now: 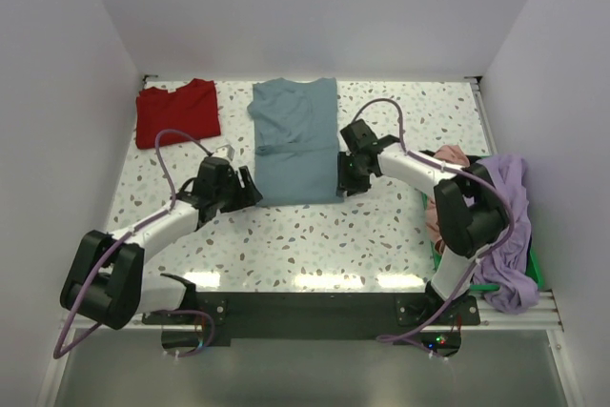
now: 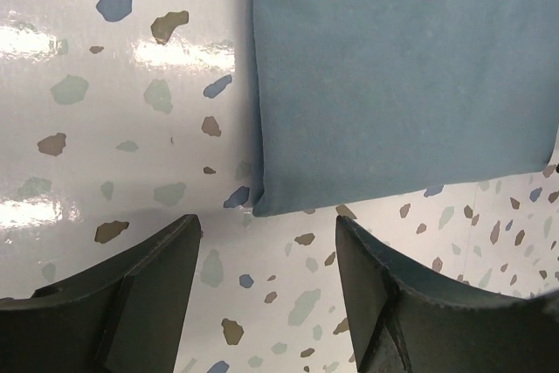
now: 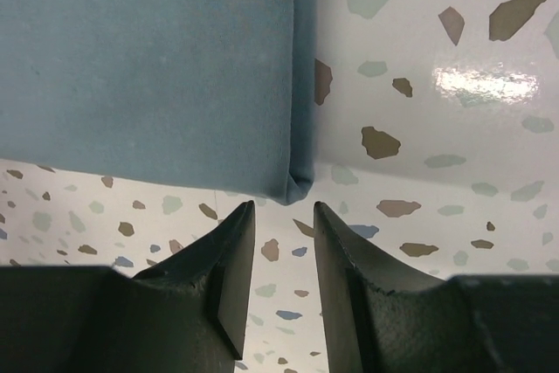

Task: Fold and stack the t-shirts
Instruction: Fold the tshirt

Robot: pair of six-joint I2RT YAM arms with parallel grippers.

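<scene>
Left hand (image 2: 268, 226) apart, right hand (image 3: 283, 210) narrowly apart, at slate-blue shirt (image 1: 295, 140) corners, red shirt (image 1: 177, 113) only overhead

slate-blue t-shirt (image 2: 402, 76): matt cloth | table (image 2: 105, 128): glossy, smooth | right fingers (image 3: 210, 290): matt black

Robot lab cell: plain white walls (image 1: 315, 7) boxing a terrazzo surface (image 1: 315, 235), arms (image 1: 157, 221) bolted to black base plate (image 1: 305, 307).

No text, label, brand, number or sign can be read in any view.
</scene>
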